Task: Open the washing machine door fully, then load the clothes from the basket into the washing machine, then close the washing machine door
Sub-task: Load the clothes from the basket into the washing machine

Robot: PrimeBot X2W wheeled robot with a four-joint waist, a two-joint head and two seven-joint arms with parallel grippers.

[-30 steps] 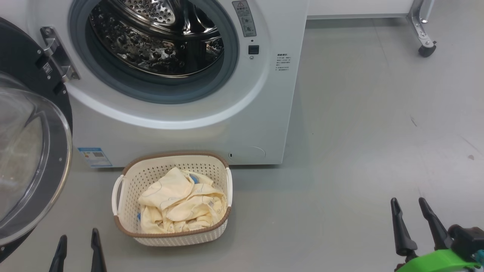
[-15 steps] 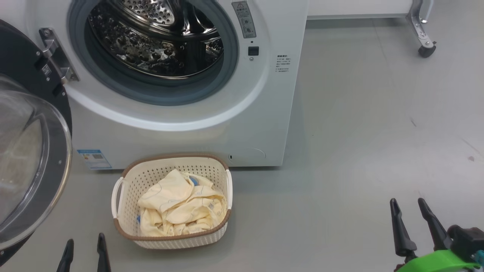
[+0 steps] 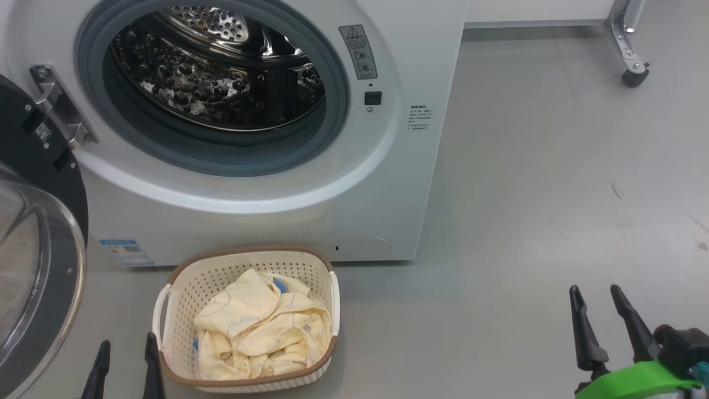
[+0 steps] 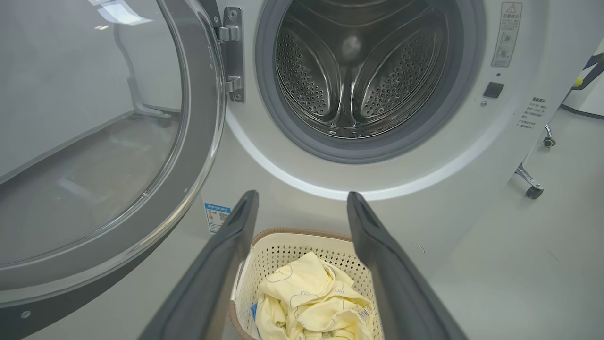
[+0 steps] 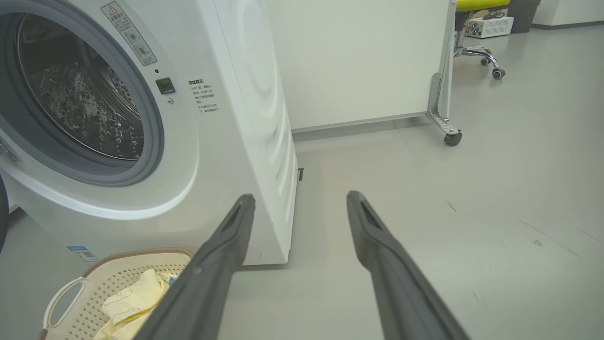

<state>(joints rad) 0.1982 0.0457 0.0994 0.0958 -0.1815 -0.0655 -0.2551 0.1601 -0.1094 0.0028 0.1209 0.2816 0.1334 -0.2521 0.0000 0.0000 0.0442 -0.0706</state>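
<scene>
Pale yellow soft fabric clothes (image 3: 260,327) lie in a shapeless heap inside the small cream perforated plastic basket (image 3: 243,254), just ahead and right of the left tool (image 3: 128,339). Its dark fingers are spread wide and hold nothing. The right tool (image 3: 594,288), equally spread and empty, sits well apart, so the left arm is nearer. Beyond the basket gapes the white washing machine (image 3: 388,194). Its glossy black-ringed round glass door (image 3: 33,166) is swung open to the left tool's left.

Open washing machine door (image 3: 39,260) at left, clothes (image 3: 260,338) in basket (image 3: 221,274), washing machine (image 3: 388,183) behind
</scene>
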